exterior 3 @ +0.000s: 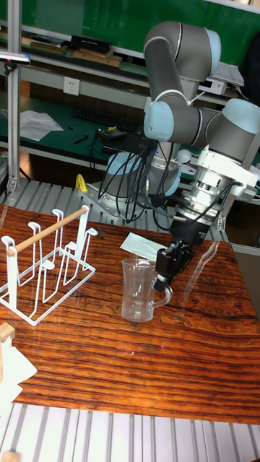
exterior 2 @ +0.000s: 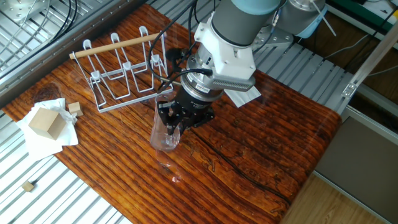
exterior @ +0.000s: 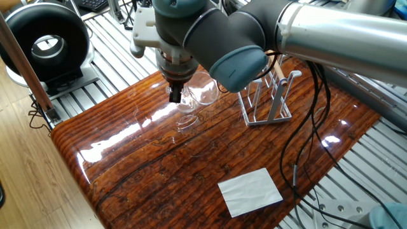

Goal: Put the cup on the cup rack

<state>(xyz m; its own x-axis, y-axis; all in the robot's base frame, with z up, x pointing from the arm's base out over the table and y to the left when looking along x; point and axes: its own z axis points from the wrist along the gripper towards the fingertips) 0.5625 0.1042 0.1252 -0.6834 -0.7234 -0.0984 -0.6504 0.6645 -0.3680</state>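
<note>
The cup [exterior 3: 140, 289] is a clear glass mug that hangs about upright a little above the wooden table. My gripper [exterior 3: 170, 264] is shut on its handle from the right. In the other fixed view the cup [exterior 2: 164, 129] is just in front of the cup rack [exterior 2: 122, 73], a white wire rack with a light wooden rod on top. From the one fixed view, the gripper [exterior: 174, 95] holds the cup [exterior: 201, 93] left of the rack [exterior: 269, 97]. In the tall fixed view the rack [exterior 3: 46, 261] stands to the cup's left, with its pegs bare.
A white paper sheet [exterior: 250, 191] lies near the table's front edge. A wooden block [exterior 2: 46, 121] sits on a white cloth beside the rack, with small blocks [exterior 2: 74, 107] near it. A black round device [exterior: 44, 41] stands off the table. Cables [exterior: 297, 146] hang from the arm.
</note>
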